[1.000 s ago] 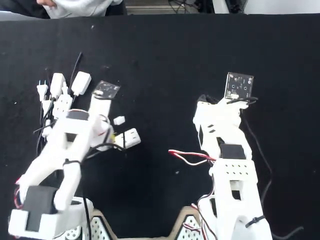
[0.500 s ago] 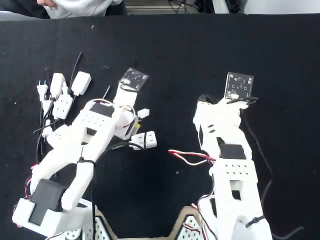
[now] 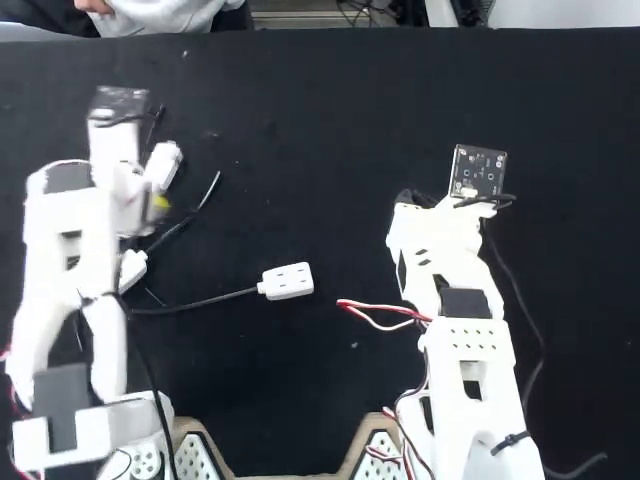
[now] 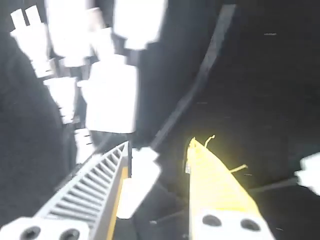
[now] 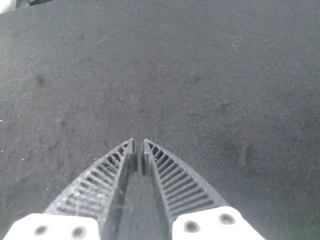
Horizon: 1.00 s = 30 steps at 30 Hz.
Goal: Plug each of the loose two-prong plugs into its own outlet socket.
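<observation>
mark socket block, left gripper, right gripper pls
socket block (image 3: 287,281), high view, middle of its white top face.
left gripper (image 4: 159,144), left wrist view, midway between the open fingertips.
right gripper (image 5: 139,142), right wrist view, where the shut tips meet.

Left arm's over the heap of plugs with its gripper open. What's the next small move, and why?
Likely lower the left gripper toward the small white block. In the left wrist view that block shows between the open fingers, close beside the ribbed one, but it is still well below them. The outlet socket lies apart, toward the table's middle.
</observation>
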### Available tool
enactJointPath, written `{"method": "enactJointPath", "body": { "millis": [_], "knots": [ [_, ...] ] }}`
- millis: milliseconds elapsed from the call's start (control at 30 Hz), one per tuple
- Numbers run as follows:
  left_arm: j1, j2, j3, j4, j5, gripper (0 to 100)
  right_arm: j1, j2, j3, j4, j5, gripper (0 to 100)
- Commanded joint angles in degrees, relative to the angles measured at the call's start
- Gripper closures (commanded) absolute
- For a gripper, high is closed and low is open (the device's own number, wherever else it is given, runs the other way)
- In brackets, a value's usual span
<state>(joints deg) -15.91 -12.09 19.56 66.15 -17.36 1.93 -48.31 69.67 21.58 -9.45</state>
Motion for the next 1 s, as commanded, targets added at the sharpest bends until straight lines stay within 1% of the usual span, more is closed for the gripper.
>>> {"method": "enactJointPath", "body": {
  "millis": [0,233,367,600,700,833,900,967],
  "knots": [
    [-4.53,6.59,-8.66,0.44,-3.69,81,0.26,-1.80,-0.48,-1.58,0.00,98.6],
    [-11.12,15.82,-19.74,0.88,-8.18,81,0.26,-1.71,-0.48,-1.58,0.00,98.6],
    [-14.20,19.96,-22.20,0.35,-9.14,81,0.26,-1.71,-0.48,-1.58,0.00,98.6],
    [-17.10,27.78,-25.54,0.88,-10.29,81,0.26,-1.63,-0.40,-1.58,0.00,98.6],
    [-19.38,29.80,-26.07,3.25,-16.79,81,0.26,-1.63,-0.40,-1.58,0.00,98.6],
    [-22.02,30.95,-25.89,7.91,-28.40,81,0.26,-1.63,-0.40,-1.58,0.00,98.6],
    [-22.64,31.21,-25.98,10.20,-31.82,81,0.26,-1.63,-0.40,-1.58,0.00,98.6],
    [-22.64,30.86,-25.98,12.57,-33.67,81,0.26,-1.63,-0.40,-1.58,0.00,98.6]
  ]
}}
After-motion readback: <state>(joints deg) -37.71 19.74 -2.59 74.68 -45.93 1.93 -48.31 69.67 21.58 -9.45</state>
